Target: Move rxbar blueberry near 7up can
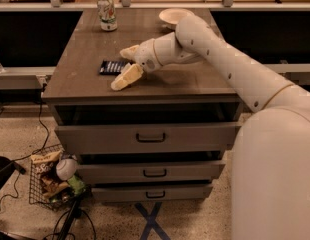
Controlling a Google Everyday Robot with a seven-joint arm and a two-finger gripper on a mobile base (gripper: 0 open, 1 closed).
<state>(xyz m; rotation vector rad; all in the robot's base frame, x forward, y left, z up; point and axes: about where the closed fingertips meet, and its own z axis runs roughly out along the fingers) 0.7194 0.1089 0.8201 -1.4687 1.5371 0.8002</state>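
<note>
On the floor at the far left, at about 8 o'clock from the cabinet [145,98], sits a wire basket [36,196] stuffed with snack bags [42,165] and a pale ball [66,168]. The cabinet's brown top [160,86] carries nearly everything else. Taking the middle of that top as the dial's centre, the rxbar blueberry [111,67] lies flat at about 9 o'clock, near the left edge, its long side running left to right. The 7up can [107,13] stands upright at about 11 o'clock, close to the far edge. It is well apart from the bar and at roughly 12 o'clock from it. The gripper [120,69] hangs low over the top at the bar's right end, its two cream fingers [129,76] spread wide. One finger points left past the bar's far side and the other slants toward 7 o'clock along its near side, so the bar's right end shows in the gap between them. Whether either finger touches the wrapper cannot be told; nothing is clamped. A white bowl [174,15] rests at about 1 o'clock on the top, partly behind the arm [220,59]. The arm runs from the gripper toward 4 o'clock to the robot's large white body [275,174], which fills the lower right. Below the top are three drawers [150,136] with dark handles, and a blue tape cross [151,223] marks the floor at 6 o'clock.
</note>
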